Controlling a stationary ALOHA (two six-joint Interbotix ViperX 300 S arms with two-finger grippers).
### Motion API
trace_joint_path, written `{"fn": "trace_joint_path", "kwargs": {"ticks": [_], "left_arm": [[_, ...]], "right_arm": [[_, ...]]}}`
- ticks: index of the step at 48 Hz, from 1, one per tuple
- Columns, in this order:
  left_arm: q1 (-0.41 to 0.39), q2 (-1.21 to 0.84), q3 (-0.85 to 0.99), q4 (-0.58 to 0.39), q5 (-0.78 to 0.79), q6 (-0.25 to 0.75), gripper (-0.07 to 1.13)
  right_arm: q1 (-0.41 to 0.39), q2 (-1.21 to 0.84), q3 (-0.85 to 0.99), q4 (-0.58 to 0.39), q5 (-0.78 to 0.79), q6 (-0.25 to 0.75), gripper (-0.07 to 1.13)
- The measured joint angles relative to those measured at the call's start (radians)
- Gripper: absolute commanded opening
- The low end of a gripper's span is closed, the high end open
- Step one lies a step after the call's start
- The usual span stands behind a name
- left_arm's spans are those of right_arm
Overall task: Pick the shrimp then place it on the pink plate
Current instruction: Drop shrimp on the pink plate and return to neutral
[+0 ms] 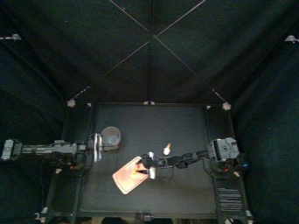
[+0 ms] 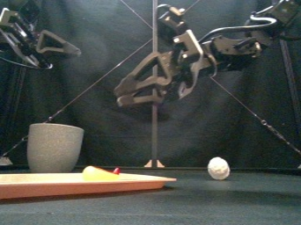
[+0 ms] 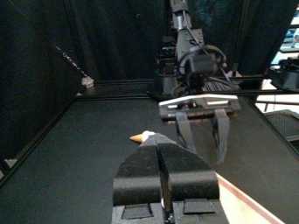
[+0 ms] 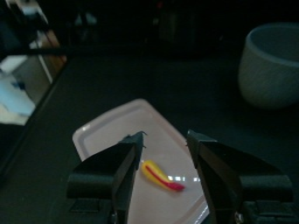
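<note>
Black tabletop (image 1: pixel 176 122) bore a flat pink tray (image 1: pixel 126 181); the yellow, red-tailed toy shrimp (image 4: pixel 163 176) lay on it. Above the tray hung the right gripper (image 4: pixel 166 138), jaws apart; the left gripper (image 3: pixel 163 147), jaws together, sat well away.

A yellow toy with a red tip (image 4: pixel 162 173) lies directly beneath the gap between the parted jaws of the right gripper (image 4: pixel 165 136), while a tall grey speckled cup (image 2: pixel 55 147) stands upright on the black table (image 1: pixel 176 122) beyond those jaws, off to one side and well apart.
</note>
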Motion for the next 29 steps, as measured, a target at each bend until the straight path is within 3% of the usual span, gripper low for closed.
{"fn": "trace_joint_path", "kwargs": {"ticks": [6, 29], "left_arm": [[0.0, 0.0, 0.005, 0.0, 0.0, 0.0, 0.05], [0.002, 0.0, 0.006, 0.0, 0.0, 0.0, 0.05]], "right_arm": [[-0.026, -0.078, 0.098, 0.0, -0.104, -0.003, 0.82], [-0.061, -0.314, 0.31, 0.029, -0.137, -0.006, 0.82]]}}
